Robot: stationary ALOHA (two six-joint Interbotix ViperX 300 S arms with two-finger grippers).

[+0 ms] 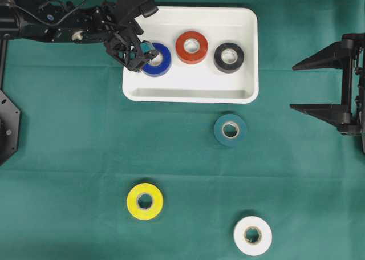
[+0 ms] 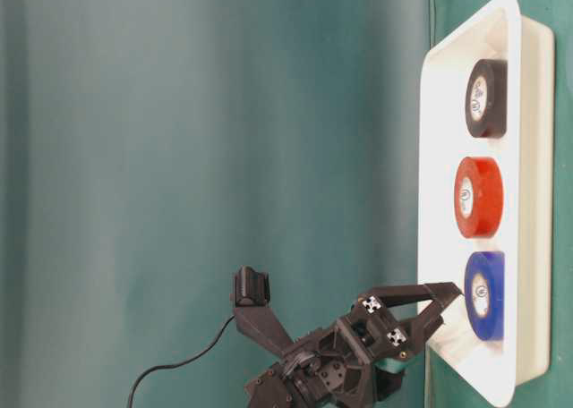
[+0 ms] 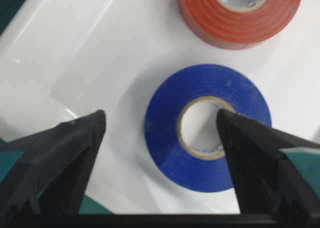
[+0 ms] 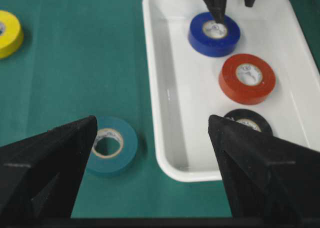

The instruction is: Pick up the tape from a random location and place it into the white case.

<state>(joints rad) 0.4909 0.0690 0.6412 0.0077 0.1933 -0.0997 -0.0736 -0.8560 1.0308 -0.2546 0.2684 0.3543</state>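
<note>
The white case (image 1: 188, 94) lies at the back of the green table and holds three tape rolls: blue (image 1: 164, 65), red (image 1: 191, 47) and black (image 1: 228, 57). My left gripper (image 1: 145, 57) hovers open over the blue tape (image 3: 170, 138). One finger stands above the roll's hole and the other over the bare case floor (image 3: 100, 48) to the left; neither grips the roll. The side view has the blue tape (image 2: 483, 296) lying flat in the case, with the left gripper (image 2: 446, 302) just off it. My right gripper (image 1: 292, 87) is open and empty at the table's right edge.
Three more rolls lie on the cloth: teal (image 1: 230, 129) just in front of the case, yellow (image 1: 145, 201) at the front left and white (image 1: 252, 235) at the front right. The right wrist view shows the teal roll (image 4: 112, 145) beside the case's corner.
</note>
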